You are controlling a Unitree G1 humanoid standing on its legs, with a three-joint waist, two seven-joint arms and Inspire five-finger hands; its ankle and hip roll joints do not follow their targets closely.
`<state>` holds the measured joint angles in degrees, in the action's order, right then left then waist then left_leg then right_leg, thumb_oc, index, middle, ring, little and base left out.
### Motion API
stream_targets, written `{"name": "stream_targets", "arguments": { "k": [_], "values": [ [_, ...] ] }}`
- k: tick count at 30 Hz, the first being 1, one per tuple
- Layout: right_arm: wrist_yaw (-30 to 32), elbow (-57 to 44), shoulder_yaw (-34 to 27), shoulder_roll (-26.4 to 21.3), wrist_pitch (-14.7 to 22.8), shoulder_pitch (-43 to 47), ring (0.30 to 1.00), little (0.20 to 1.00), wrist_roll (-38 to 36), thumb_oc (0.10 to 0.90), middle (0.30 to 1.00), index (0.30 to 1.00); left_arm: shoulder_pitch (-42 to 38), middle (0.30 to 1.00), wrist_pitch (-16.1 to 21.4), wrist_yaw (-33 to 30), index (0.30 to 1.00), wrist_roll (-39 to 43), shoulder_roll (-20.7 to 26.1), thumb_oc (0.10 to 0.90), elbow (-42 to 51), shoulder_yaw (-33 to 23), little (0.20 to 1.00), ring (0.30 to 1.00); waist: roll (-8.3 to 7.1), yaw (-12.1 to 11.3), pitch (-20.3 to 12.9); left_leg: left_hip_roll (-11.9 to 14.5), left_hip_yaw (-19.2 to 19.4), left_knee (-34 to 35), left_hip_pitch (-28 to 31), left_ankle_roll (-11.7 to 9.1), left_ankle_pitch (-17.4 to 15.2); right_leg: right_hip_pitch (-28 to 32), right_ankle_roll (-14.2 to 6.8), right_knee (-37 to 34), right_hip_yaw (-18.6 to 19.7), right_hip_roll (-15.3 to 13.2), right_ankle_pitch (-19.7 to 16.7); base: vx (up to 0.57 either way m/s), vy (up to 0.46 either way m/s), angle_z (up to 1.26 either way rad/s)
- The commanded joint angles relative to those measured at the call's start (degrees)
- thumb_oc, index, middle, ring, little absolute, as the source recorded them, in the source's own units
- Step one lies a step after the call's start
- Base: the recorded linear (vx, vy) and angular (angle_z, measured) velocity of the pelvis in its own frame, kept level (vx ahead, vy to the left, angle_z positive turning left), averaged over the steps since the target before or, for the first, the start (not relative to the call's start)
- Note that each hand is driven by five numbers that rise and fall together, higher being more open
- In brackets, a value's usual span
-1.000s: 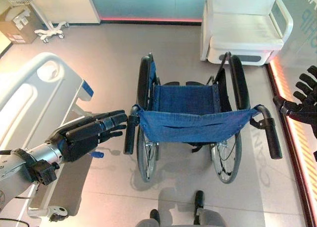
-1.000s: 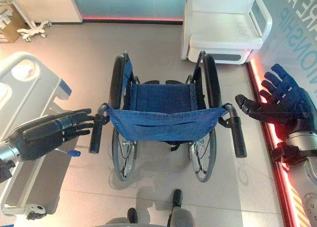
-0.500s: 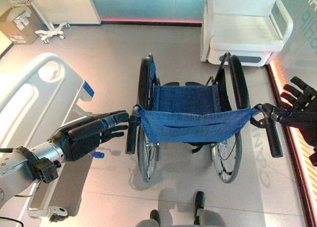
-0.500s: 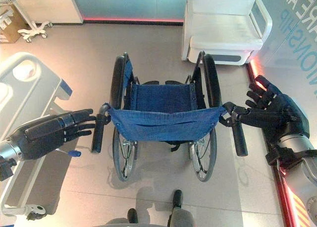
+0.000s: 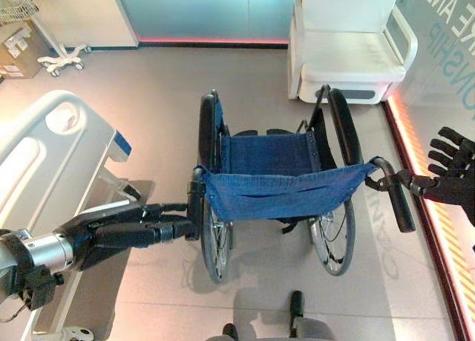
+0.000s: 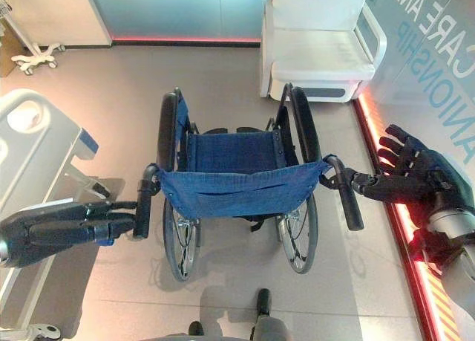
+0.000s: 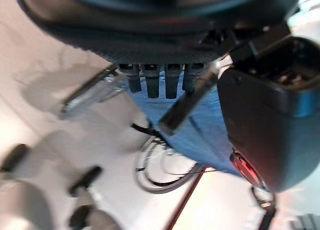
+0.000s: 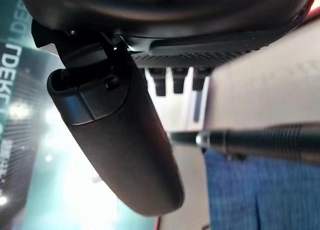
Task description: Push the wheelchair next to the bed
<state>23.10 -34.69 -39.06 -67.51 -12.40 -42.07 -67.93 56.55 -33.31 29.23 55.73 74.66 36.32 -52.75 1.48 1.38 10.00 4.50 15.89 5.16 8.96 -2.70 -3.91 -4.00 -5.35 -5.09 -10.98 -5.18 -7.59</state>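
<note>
Wheelchair (image 5: pixel 278 189) between bed (image 5: pixel 52 148) at left and armchair (image 5: pixel 349 47) beyond.

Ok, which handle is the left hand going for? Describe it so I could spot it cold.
Find the wheelchair in mid-floor, its blue sling back nearest the camera. The left push handle, a black grip, hangs down from that sling's corner on the bed side, with the left hand reaching its straight fingers to it. Its twin by the right hand sits on the side away from the bed.

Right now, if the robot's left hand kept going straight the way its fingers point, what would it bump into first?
Most likely the wheelchair's left push handle: the left hand points its straight fingers right at it, tips nearly touching.
</note>
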Motion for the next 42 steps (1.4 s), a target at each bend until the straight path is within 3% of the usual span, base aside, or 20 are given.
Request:
{"name": "stream_targets", "arguments": {
  "k": [1,5,8,10,12,16,19,23,26,31,38,42],
  "values": [
    [3.6,1.2,-9.1,-1.6,2.2,4.9,0.900,0.900,1.2,0.800,0.900,0.900,1.8,0.900,4.8,0.1,0.900,-0.6,3.9,0.800,-4.0,-8.2,0.900,0.900,0.81,1.4,0.6,-0.2,1.9,-0.2,-6.6,-0.6,6.1,5.8,-3.7,0.6,-2.0,-2.4,4.3,0.00,0.000,0.00],
    [-1.0,1.2,-8.4,-1.2,1.0,4.8,0.900,0.900,-3.2,0.800,0.900,0.900,2.7,0.900,5.4,0.3,0.900,-1.0,3.7,0.800,-4.7,-9.4,0.900,0.900,0.68,1.5,0.5,-0.3,1.7,-0.2,-6.6,-0.6,6.0,5.7,-3.7,0.5,-2.0,-2.5,4.1,0.00,0.000,0.00],
    [-5.7,0.7,-3.4,-0.1,1.8,6.3,0.900,0.900,-6.8,0.800,0.900,0.900,1.1,0.900,7.4,-0.8,0.900,1.5,3.3,0.800,-4.6,-6.8,0.900,0.900,0.64,1.3,0.8,-0.5,1.5,-0.2,-6.9,-0.5,5.9,5.5,-3.8,0.5,-2.1,-2.7,4.2,-0.01,0.005,0.00],
    [-7.3,0.7,5.2,1.4,3.0,9.9,0.900,0.900,-8.5,0.800,0.900,0.900,-3.5,0.900,8.7,-2.8,0.900,3.1,3.1,0.800,-4.5,0.2,0.900,0.900,0.68,1.1,1.1,-0.6,1.4,-0.2,-7.0,-0.4,5.9,5.5,-3.7,0.5,-2.4,-2.8,4.2,0.00,0.000,0.00],
    [-7.7,1.1,9.3,2.0,3.6,11.7,0.900,0.900,-7.6,0.800,0.900,0.900,-6.5,0.900,8.8,-4.0,0.900,3.5,3.0,0.800,-4.4,4.6,0.900,0.900,0.71,0.9,1.3,-0.7,1.3,-0.2,-7.0,-0.3,5.9,5.6,-3.7,0.6,-2.7,-2.9,4.3,0.00,0.000,0.00],
    [-7.0,1.2,13.6,1.9,4.2,13.5,0.900,0.900,-7.2,0.800,0.900,0.900,-10.7,0.900,9.1,-6.9,0.900,3.6,2.9,0.800,-4.1,10.9,0.900,0.900,0.76,0.7,1.6,-0.7,1.3,-0.2,-7.2,-0.3,6.0,5.4,-3.8,0.6,-3.0,-3.1,4.2,-0.01,-0.001,0.00],
    [-6.0,1.8,16.5,1.4,4.5,16.1,0.900,0.900,-7.1,0.800,0.900,0.900,-13.9,0.900,8.8,-13.0,0.900,5.8,3.1,0.800,-4.5,14.0,0.900,0.900,0.86,0.6,2.5,-0.8,1.2,-0.2,-7.9,-0.4,6.3,4.8,-3.8,0.8,-3.0,-3.1,4.0,-0.05,-0.003,-0.01],
    [-4.5,1.8,16.8,1.5,1.4,15.5,0.900,0.900,-5.8,0.800,0.900,0.900,-15.6,0.900,8.1,-15.9,0.900,7.4,2.1,0.800,-5.2,15.7,0.900,0.900,0.70,0.9,2.7,-0.8,1.3,-0.2,-7.8,-0.5,6.3,4.6,-3.9,0.9,-2.9,-3.1,3.9,0.00,-0.001,-0.01],
    [2.0,2.7,16.0,1.6,0.2,14.4,0.900,0.900,1.9,0.800,0.900,0.900,-16.0,0.900,7.1,-16.1,0.900,6.9,1.7,0.800,-5.5,16.7,0.900,0.900,0.70,1.2,3.0,-0.7,1.5,-0.2,-7.8,-0.5,6.6,4.5,-3.8,1.1,-2.8,-3.1,3.9,0.00,0.000,0.00],
    [3.9,4.5,14.9,-1.6,-2.9,16.9,0.900,0.900,0.7,0.800,0.900,0.900,-18.1,0.900,5.8,-14.7,0.900,10.2,3.3,0.800,-5.2,18.1,0.900,0.900,0.87,1.5,4.0,-0.5,1.7,-0.3,-8.1,-0.5,6.9,3.9,-3.5,1.4,-2.1,-2.8,3.8,-0.01,-0.001,0.00],
    [2.2,7.8,18.9,-4.3,-4.2,22.3,0.900,0.900,0.4,0.800,0.900,0.900,-23.9,0.900,6.7,-19.6,0.900,15.0,5.7,0.800,-6.7,21.9,0.900,0.900,1.08,1.4,4.6,-0.4,1.7,-0.3,-8.1,-0.6,7.0,4.0,-3.4,1.3,-2.0,-2.7,3.8,0.00,-0.001,0.00],
    [1.7,9.6,19.8,-5.5,-4.8,25.1,0.900,0.900,0.2,0.800,0.900,0.900,-28.4,0.900,5.7,-18.1,0.900,16.5,6.1,0.800,-7.6,24.9,0.900,0.900,0.95,1.2,4.7,-0.4,1.5,-0.3,-8.3,-0.8,7.2,3.9,-3.3,1.3,-2.2,-2.7,3.8,0.00,0.000,0.00]
  ]
}}
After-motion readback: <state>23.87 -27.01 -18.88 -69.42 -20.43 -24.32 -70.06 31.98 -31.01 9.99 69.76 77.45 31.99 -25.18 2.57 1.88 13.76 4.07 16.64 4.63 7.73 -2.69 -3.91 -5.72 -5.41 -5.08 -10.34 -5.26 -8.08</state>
